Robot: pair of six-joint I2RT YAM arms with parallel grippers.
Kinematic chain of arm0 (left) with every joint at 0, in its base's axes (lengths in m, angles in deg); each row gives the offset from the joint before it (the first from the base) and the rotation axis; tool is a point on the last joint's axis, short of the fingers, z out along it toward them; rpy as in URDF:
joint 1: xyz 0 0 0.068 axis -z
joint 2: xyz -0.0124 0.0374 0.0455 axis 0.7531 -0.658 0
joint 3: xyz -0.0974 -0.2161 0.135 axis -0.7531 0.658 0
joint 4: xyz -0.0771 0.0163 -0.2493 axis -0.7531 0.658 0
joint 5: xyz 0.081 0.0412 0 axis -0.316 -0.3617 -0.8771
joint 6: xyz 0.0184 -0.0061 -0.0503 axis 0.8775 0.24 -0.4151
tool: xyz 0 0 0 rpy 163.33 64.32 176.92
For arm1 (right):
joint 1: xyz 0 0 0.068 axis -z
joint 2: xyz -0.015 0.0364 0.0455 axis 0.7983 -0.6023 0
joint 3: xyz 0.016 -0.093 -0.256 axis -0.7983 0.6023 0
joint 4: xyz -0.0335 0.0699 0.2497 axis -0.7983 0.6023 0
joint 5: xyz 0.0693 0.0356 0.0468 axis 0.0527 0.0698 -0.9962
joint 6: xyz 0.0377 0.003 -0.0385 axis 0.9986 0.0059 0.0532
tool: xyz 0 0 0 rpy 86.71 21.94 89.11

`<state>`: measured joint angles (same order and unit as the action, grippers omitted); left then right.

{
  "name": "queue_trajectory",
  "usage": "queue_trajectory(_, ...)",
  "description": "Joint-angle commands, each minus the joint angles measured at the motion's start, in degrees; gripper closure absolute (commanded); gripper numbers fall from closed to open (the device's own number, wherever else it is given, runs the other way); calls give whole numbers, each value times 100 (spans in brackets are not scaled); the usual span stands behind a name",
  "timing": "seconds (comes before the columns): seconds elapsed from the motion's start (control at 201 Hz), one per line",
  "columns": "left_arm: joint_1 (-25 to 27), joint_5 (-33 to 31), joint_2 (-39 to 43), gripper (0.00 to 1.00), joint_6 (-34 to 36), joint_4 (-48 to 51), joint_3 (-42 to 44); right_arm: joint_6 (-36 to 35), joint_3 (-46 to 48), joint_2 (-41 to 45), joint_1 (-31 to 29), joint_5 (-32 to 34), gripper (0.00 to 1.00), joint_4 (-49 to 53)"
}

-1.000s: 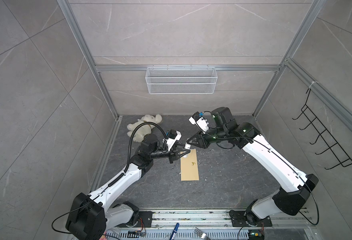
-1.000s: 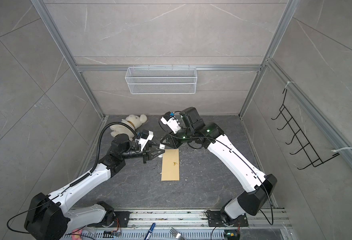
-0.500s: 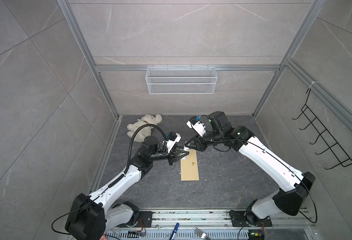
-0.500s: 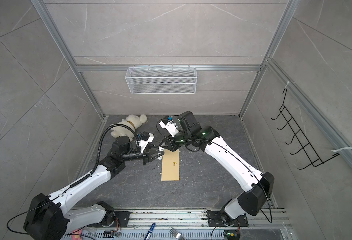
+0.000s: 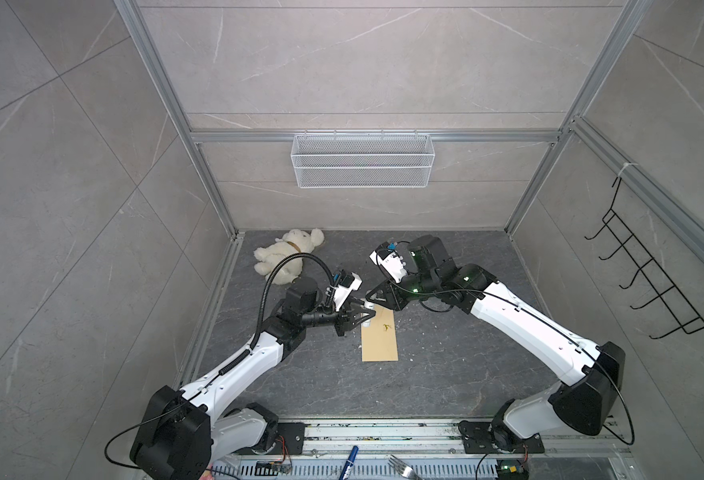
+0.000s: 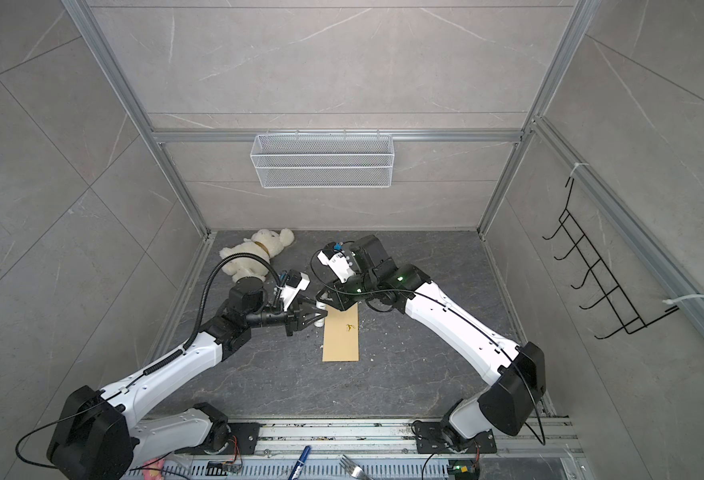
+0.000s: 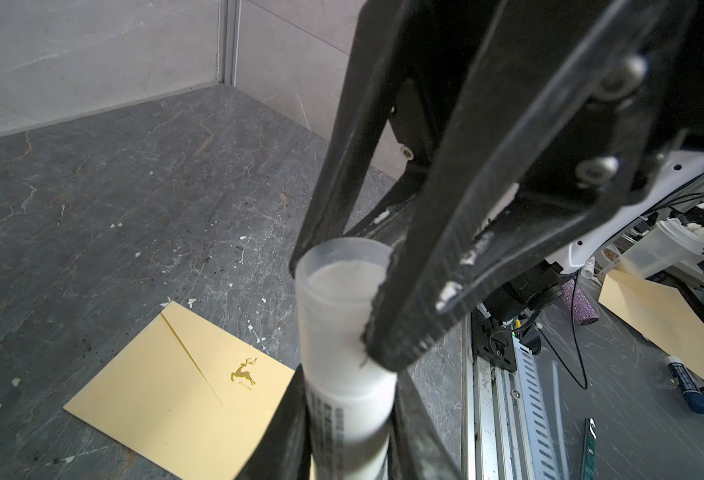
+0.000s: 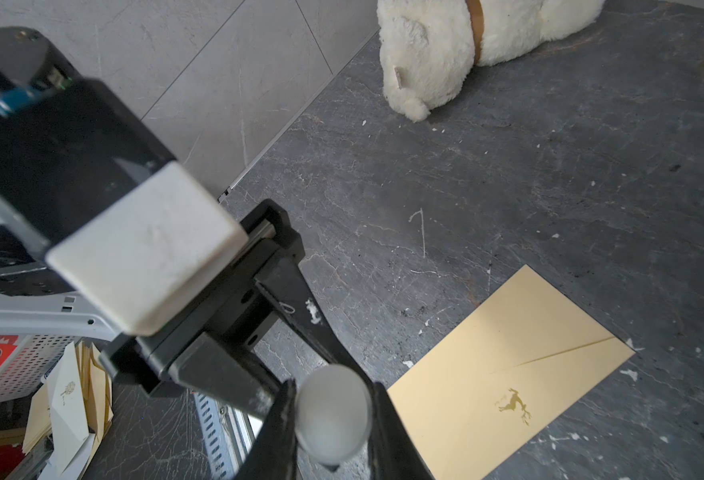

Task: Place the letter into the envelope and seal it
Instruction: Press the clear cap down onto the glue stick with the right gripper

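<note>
The envelope [image 5: 379,340] [image 6: 341,340] lies flat on the dark floor, flap down, with a small gold deer print [image 7: 244,371] [image 8: 512,405]. The letter is out of view. A white glue stick [image 7: 344,345] is held upright above the envelope's far left corner. My left gripper [image 5: 360,316] [image 6: 312,319] [image 7: 346,436] is shut on its printed body. My right gripper [image 5: 371,297] [image 6: 322,300] [image 8: 332,399] comes from the opposite side and is shut on the translucent cap [image 8: 333,419] at the stick's other end.
A white teddy bear [image 5: 288,257] [image 8: 466,54] lies at the back left of the floor. A wire basket [image 5: 362,166] hangs on the back wall and a black hook rack [image 5: 649,282] on the right wall. A marker [image 5: 350,457] and a fork [image 5: 400,471] lie by the front rail.
My right gripper has moved a little down, still holding the glue stick together with the left gripper. The left gripper has also moved a little down, and the envelope has stayed in place.
</note>
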<state>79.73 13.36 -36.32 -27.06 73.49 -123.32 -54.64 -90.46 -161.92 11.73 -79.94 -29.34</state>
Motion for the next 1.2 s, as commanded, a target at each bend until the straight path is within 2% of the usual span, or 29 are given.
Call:
queue_trajectory(0.0, 19, -241, 285, 100, 33, -1404, -344, 218, 421, -176, -484, -521, 87, 596)
queue_trajectory(0.772, 15, -463, 446, 100, 63, -1402, -257, 452, 830, -264, -714, -356, 89, 367)
queue_trajectory(1.19, 15, -665, 355, 100, 44, -1389, -326, 335, 766, -254, -737, -214, 91, 402)
